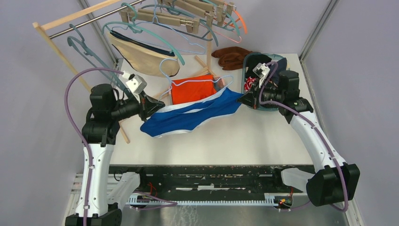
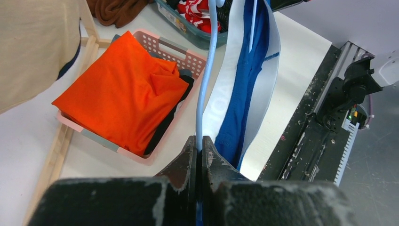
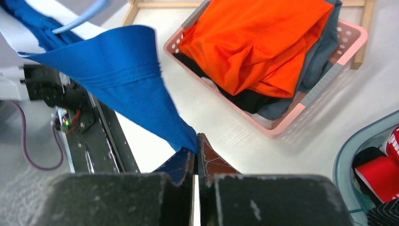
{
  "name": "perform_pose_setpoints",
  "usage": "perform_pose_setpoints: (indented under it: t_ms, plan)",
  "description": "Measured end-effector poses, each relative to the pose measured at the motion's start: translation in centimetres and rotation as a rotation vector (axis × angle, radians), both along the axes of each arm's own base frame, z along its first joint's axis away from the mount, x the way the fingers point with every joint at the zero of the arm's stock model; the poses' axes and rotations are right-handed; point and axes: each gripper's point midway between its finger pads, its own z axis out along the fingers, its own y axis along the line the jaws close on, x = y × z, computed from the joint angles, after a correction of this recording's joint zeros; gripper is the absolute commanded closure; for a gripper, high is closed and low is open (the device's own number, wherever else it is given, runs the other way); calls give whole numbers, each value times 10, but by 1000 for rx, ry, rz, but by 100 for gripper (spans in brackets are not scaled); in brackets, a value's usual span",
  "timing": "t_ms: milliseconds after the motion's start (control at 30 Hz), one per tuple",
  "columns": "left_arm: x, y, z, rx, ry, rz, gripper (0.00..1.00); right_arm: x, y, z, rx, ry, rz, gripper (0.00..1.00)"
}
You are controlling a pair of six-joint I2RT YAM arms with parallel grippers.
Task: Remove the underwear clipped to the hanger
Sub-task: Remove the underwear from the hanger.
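Pale grey walls (image 1: pixel 362 70) close the scene in on both sides, and a white table (image 1: pixel 263 136) fills the middle of the overhead view. A wooden rack (image 1: pixel 75 15) leans across the upper left of that frame, carrying a crowd of hangers. A beige underwear (image 1: pixel 141 59) hangs from one of them, over the table's far left corner.

The left arm (image 1: pixel 96 155) rises from the lower left, bends at its black elbow and reaches rightward toward the centre. The right arm (image 1: pixel 313 139) climbs from the lower right, folds near the right edge and points back leftward. Between the two, the blue underwear (image 1: pixel 197 115), royal blue with a white band, spans the centre of the frame in a sagging line.

Behind it at upper centre, a pink basket (image 3: pixel 350 37) holds a folded orange garment (image 3: pixel 254 37) over darker clothes. To its right stands a teal tub (image 3: pixel 342 162) with red and dark items inside. A brown cloth (image 1: pixel 231 56) lies on the table near the top of the frame.

The left gripper (image 2: pixel 200 141) is pinched tight on the thin wire of a light-blue hanger (image 2: pixel 203 94), with the underwear's white band running just beside that wire. The right gripper (image 3: pixel 195 143) is closed on a pointed corner of the blue fabric
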Motion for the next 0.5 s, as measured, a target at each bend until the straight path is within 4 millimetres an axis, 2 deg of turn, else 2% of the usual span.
perform_pose_setpoints:
  t_ms: [133, 233, 367, 500]
  plan:
    - [7, -7, -4, 11, 32, -18, 97, -4, 8, -1, -42, -9, 73, 92]
    - [16, -19, -9, 44, 61, -37, 97, -9, 13, -7, -74, -16, 122, 91]
    - [27, -46, -9, 93, 66, -78, 97, -16, 12, -15, -107, -13, 147, 88]
    - [36, -57, -5, 109, 50, -87, 97, -22, 9, -21, -134, -3, 161, 84]
